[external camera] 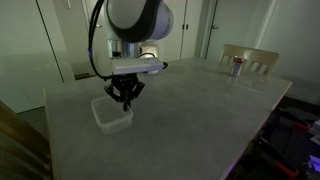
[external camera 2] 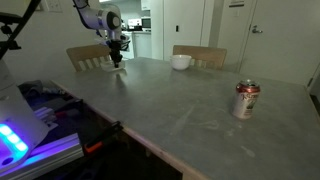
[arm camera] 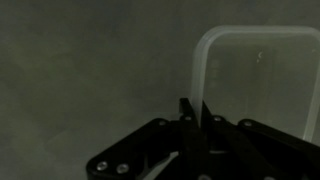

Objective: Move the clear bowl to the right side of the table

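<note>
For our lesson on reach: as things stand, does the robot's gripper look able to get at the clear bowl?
Yes. The gripper hangs right over the rim of the clear bowl, with nothing between them; the can stands far off. Its jaws are closed on the rim.

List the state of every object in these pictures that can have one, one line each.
clear bowl: upright, empty, resting on the table.
gripper: at the clear bowl's rim, fingers close together; it grips the rim.
white bowl: upright, contents hidden.
can: standing upright; whether it is opened is unclear.
</note>
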### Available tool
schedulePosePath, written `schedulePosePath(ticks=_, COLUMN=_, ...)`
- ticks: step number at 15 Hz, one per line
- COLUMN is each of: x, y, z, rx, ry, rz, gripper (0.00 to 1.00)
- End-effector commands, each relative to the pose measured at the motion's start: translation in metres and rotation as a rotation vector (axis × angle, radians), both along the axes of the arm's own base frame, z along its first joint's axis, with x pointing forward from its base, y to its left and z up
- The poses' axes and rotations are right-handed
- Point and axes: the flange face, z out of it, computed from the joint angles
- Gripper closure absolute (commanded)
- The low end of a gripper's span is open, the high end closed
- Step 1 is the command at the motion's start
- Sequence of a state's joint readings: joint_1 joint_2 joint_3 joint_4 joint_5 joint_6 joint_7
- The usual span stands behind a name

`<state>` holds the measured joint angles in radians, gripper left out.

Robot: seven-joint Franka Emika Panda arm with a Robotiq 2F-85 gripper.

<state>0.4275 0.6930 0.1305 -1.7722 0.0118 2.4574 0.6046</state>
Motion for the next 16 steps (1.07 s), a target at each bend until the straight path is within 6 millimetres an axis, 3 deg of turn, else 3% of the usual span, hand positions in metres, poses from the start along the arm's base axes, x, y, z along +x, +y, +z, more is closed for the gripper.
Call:
schedulePosePath(ticks=1, x=0.009, y=-0.034, z=0.008, rx=0.000, ry=0.007, rz=0.000, gripper=0.98)
schedulePosePath(ticks=6, x=0.017, y=-0.094, z=0.004, rx=-0.013, ry=0.014, rz=-0.008, gripper=0.98)
schedulePosePath(ticks=9, x=0.016, y=-0.117, z=0.014, rx=0.006, ry=0.019, rz=0.032, gripper=0.98)
schedulePosePath(ticks=10, x=0.015, y=-0.119, z=0.024, rx=0.013, ry=0.007, rz=0.056, gripper=0.98)
schedulePosePath(ticks=11, x=0.027, y=-0.112, z=0.004, rx=-0.016, ry=0.013, rz=0.023, gripper=0.98)
schedulePosePath(ticks=12, x=0.028, y=-0.115, z=0.008, rx=-0.015, ry=0.008, rz=0.025, gripper=0.92)
schedulePosePath(ticks=16, x=0.026, y=-0.111, z=0.006, rx=-0.017, ry=0.012, rz=0.028, gripper=0.92)
